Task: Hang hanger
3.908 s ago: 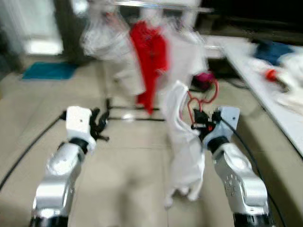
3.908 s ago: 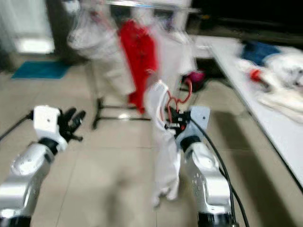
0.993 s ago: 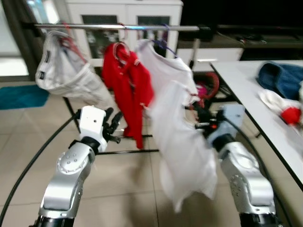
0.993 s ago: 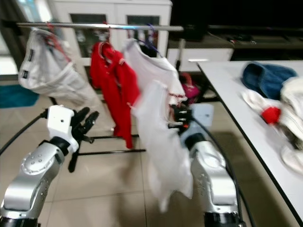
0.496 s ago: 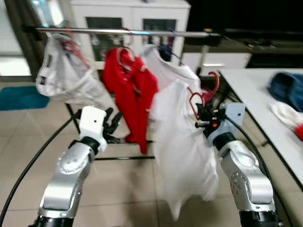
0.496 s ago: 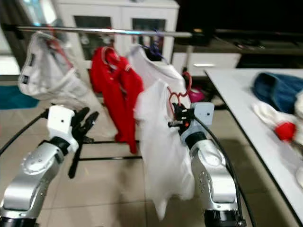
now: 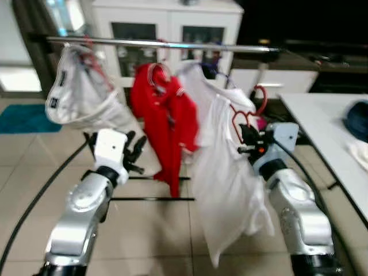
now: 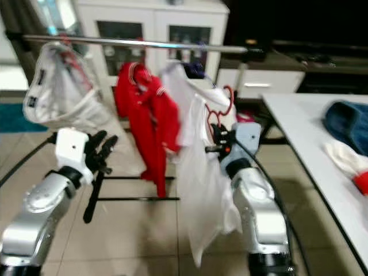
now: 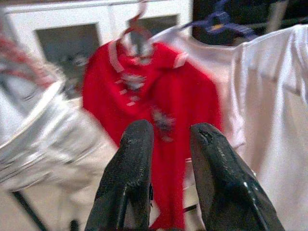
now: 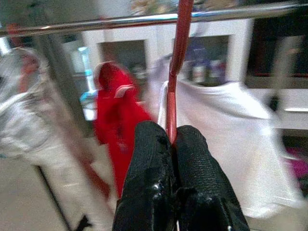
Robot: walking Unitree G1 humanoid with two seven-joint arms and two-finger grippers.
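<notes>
My right gripper is shut on a red hanger that carries a white shirt; in the right wrist view the hanger's red wire rises from between the shut fingers. The shirt hangs below the gripper, in front of and below the silver rail. On the rail hang a white garment, a red shirt and another white shirt. My left gripper is raised at the left, open and holding nothing, pointing at the red shirt.
A white cabinet with glass doors stands behind the rail. A white table with a blue garment on it runs along the right. The rack's black base bar lies on the tiled floor. A teal mat lies far left.
The view has shifted, bringing the rail nearer. My right gripper still holds the hanger with the white shirt, which has swung a little. The left gripper stays raised and open.
</notes>
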